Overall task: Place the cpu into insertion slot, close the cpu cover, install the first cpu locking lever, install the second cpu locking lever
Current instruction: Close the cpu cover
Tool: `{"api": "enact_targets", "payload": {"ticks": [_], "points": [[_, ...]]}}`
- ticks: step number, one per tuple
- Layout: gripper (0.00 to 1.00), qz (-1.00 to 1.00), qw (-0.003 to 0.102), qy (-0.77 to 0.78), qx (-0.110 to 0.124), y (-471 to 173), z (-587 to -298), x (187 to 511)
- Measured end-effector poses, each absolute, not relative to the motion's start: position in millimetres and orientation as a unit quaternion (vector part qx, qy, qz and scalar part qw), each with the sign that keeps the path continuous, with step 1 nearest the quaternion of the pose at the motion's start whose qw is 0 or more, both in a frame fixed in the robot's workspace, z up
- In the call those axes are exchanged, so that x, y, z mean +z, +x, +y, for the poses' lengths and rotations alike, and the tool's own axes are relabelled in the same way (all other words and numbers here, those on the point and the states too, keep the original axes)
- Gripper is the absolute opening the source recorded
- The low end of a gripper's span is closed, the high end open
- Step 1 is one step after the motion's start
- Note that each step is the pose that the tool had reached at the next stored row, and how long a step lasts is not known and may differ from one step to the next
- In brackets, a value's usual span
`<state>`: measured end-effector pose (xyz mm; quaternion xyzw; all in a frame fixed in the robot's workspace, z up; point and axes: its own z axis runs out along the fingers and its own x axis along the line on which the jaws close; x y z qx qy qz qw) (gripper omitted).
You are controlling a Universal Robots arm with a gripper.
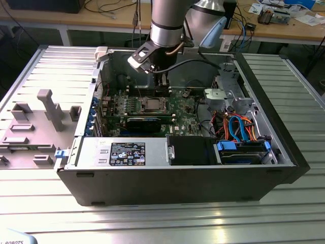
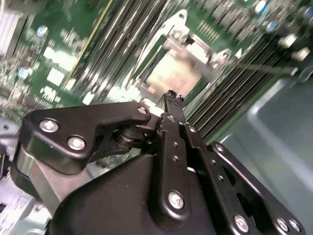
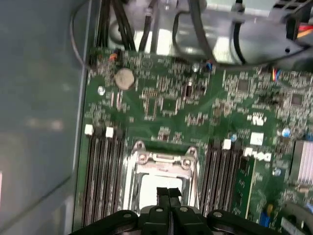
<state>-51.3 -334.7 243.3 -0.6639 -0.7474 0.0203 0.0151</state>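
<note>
— Where, the cpu [image 3: 163, 182]?
— Flat matte-silver square, seated in the insertion slot [image 1: 144, 107], framed by the shiny metal cpu cover [image 3: 164, 159].
— And the gripper [image 3: 168, 193]?
— Black, jointed, pointing down just above; jaws pressed together, empty.

Little wording can be made out letter by letter. A black-and-white label [image 1: 128, 153], packed with tiny print and symbols, sits on the silver power supply [image 1: 91, 152], nearer the camera than the hand [image 1: 162, 85] in the exterior view. A white object [image 1: 12, 240] at that view's lower left corner, well apart from the hand, carries 1 cropped line of dark capitals. In the first wrist view, a white printed logo [image 3: 257, 156] and smaller white silk-screen marks [image 3: 254, 119] stand on the green circuit board [image 3: 166, 105]. Both lie off to one side of the hand [image 3: 168, 192], beyond the memory slots [image 3: 222, 176].
</note>
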Motion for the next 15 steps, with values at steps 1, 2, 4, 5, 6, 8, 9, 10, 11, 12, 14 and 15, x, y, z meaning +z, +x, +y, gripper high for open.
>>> {"api": "enact_targets", "payload": {"ticks": [1,2,4,5,6,8,9,10,11,12,14,15], "points": [[0.11,-0.747,0.015,-0.664,0.02,-56,-335,241],[0.11,-0.747,0.015,-0.664,0.02,-64,-335,238],[0.11,-0.747,0.015,-0.664,0.02,-72,-335,233],[0.11,-0.748,0.015,-0.663,0.02,-73,-335,230],[0.11,-0.748,0.015,-0.663,0.02,-73,-335,228],[0.11,-0.749,0.015,-0.662,0.02,-73,-335,223],[0.11,-0.751,0.015,-0.66,0.02,-73,-335,220],[0.11,-0.752,0.015,-0.659,0.02,-73,-335,217],[0.11,-0.752,0.015,-0.658,0.02,-73,-335,215],[0.11,-0.753,0.015,-0.658,0.02,-73,-335,213],[0.11,-0.754,0.015,-0.656,0.02,-73,-335,209],[0.11,-0.754,0.015,-0.656,0.02,-73,-335,206]]}}
